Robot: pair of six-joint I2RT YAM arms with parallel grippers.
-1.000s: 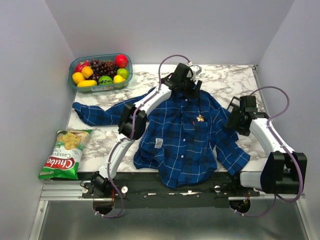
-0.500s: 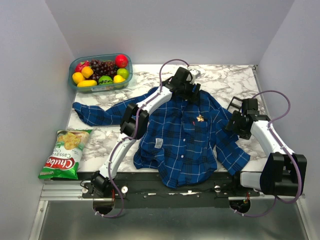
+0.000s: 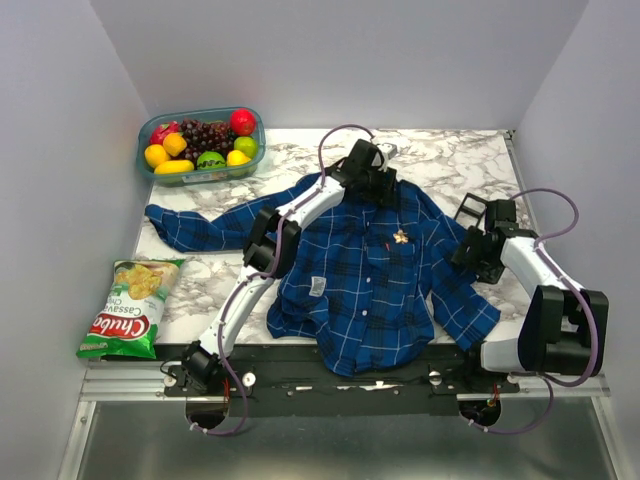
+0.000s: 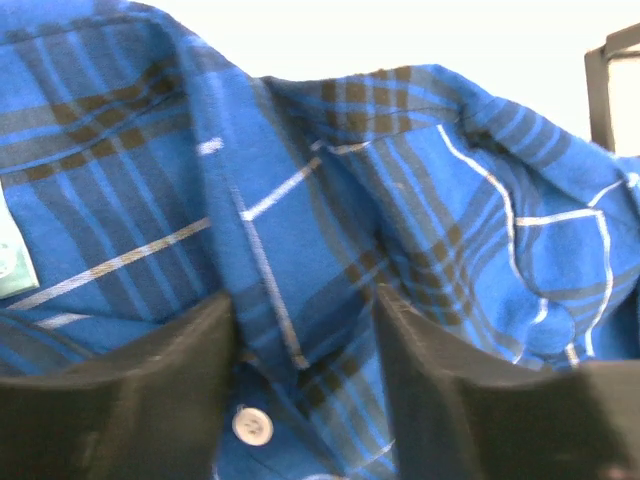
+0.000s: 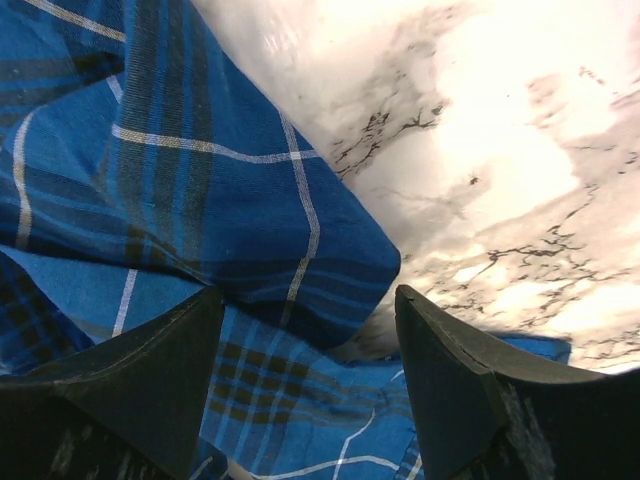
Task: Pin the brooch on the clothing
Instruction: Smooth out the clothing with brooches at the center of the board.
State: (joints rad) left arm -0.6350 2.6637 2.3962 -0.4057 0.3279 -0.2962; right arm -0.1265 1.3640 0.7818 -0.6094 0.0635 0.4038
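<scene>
The blue plaid shirt point(image 3: 365, 285) lies flat on the marble table, collar at the back. The small gold brooch point(image 3: 400, 237) sits on its chest, right of the button line. My left gripper point(image 3: 386, 190) is at the collar; in the left wrist view point(image 4: 305, 300) its jaws stand open astride the collar fold and placket point(image 4: 300, 200), with a white button point(image 4: 252, 426) between them. My right gripper point(image 3: 463, 252) is open over the shirt's left sleeve point(image 5: 200, 200), next to bare marble point(image 5: 480, 150), and holds nothing. Neither wrist view shows the brooch.
A clear tub of fruit point(image 3: 200, 145) stands at the back left. A green chip bag point(image 3: 130, 308) lies at the front left. A small black square case point(image 3: 468, 208) sits right of the shirt; its edge shows in the left wrist view point(image 4: 612, 90).
My left gripper has lowered to the collar. My right arm has drawn back and lowered toward the sleeve. The brooch and shirt have not moved.
</scene>
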